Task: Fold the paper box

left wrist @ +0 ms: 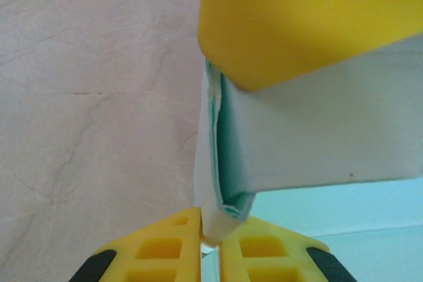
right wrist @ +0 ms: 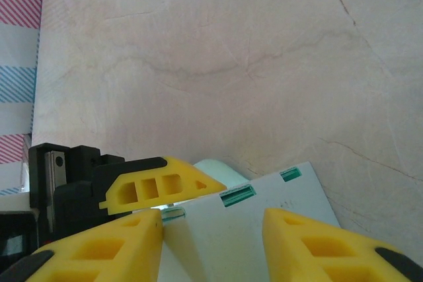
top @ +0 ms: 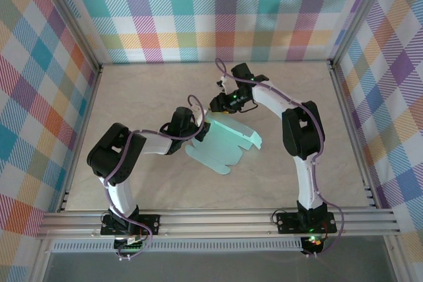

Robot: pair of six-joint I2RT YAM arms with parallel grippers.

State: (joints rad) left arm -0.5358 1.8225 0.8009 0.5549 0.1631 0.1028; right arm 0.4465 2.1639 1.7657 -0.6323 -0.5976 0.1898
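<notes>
The paper box (top: 228, 143) is a pale mint card sheet lying mid-table, with its far-left part raised into a fold. My left gripper (top: 198, 130) is at that raised corner. In the left wrist view its jaws (left wrist: 211, 229) are pinched on the doubled edge of the paper box (left wrist: 317, 137). A yellow finger (left wrist: 310, 18) of the right gripper presses the top of the same fold. My right gripper (top: 221, 104) comes in from behind. Its fingers stand apart (right wrist: 211, 219) over a slotted panel of the paper box (right wrist: 264, 229), beside the left gripper's finger (right wrist: 158, 186).
The marbled tabletop (top: 152, 97) is walled by checkered panels at the back and both sides. An aluminium rail (top: 218, 219) runs along the near edge by the arm bases. There is free room left and right of the sheet.
</notes>
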